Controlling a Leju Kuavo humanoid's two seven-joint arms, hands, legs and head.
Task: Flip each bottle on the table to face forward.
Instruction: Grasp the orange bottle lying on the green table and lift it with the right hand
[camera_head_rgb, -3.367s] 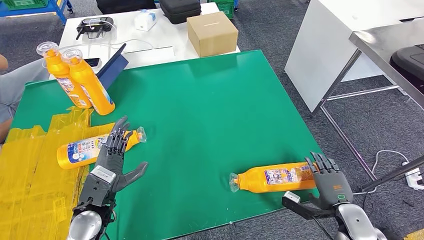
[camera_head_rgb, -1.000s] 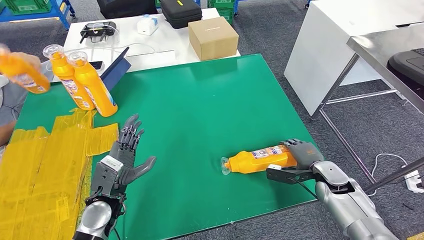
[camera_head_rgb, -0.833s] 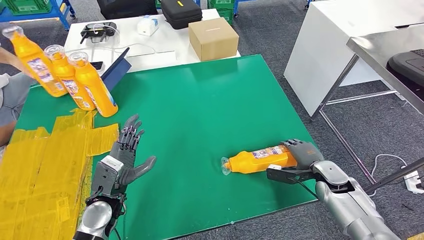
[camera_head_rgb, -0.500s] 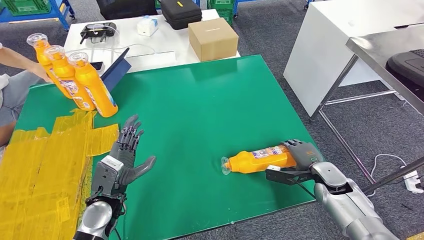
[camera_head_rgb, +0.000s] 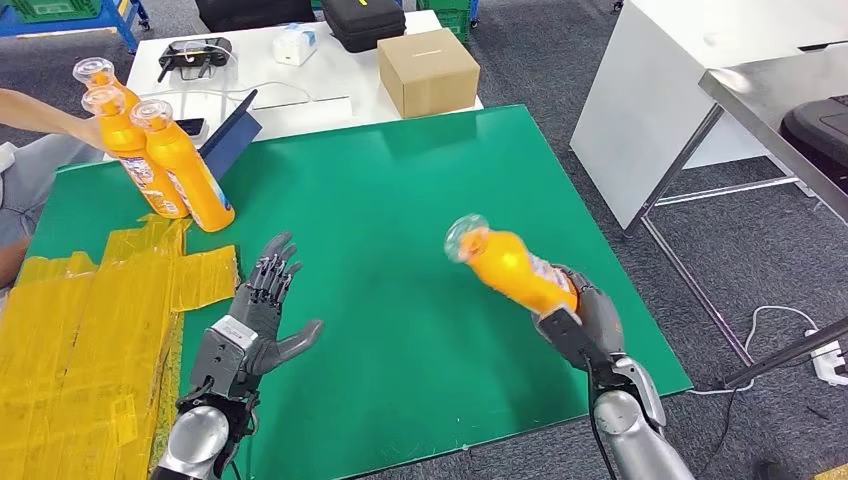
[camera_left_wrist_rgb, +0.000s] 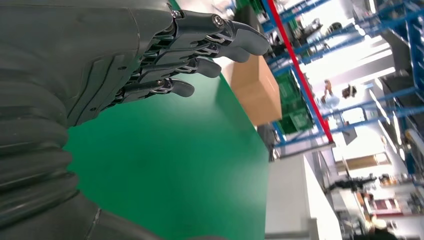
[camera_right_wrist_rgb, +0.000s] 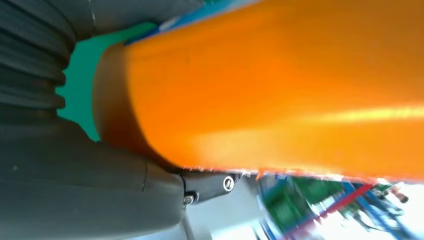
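Green mat (camera_head_rgb: 400, 200) covers the table in front of you, with grey carpet all around it. Yellow tape sheets (camera_head_rgb: 90, 320) lie on the near left part of the mat.

Look at your right hand (camera_head_rgb: 580, 320) first. Half a second ago the orange bottle (camera_head_rgb: 510, 265) lay flat on the mat near the right edge, with your hand closed on its bottom end. Now you have it up in the air. Your hand grips the bottom of the bottle and the clear cap (camera_head_rgb: 465, 237) points up and to the far left. It is tilted, not straight up. In the right wrist view the orange bottle (camera_right_wrist_rgb: 280, 90) sits tight against your palm.

Your left hand (camera_head_rgb: 255, 320) holds nothing. It sits above the near left part of the mat with its fingers (camera_head_rgb: 275, 265) spread apart, much the same as before. The left wrist view shows the fingers (camera_left_wrist_rgb: 200, 45) stretched out over the green mat (camera_left_wrist_rgb: 170, 165).

At the far left corner three orange bottles (camera_head_rgb: 165, 165) stand together, touching each other. A person's arm (camera_head_rgb: 45, 112) reaches in from the left and touches the farthest one. A moment ago that bottle was farther to the left.

Behind the mat a white table (camera_head_rgb: 300, 75) holds a cardboard box (camera_head_rgb: 428, 68) and a black case (camera_head_rgb: 362, 20).
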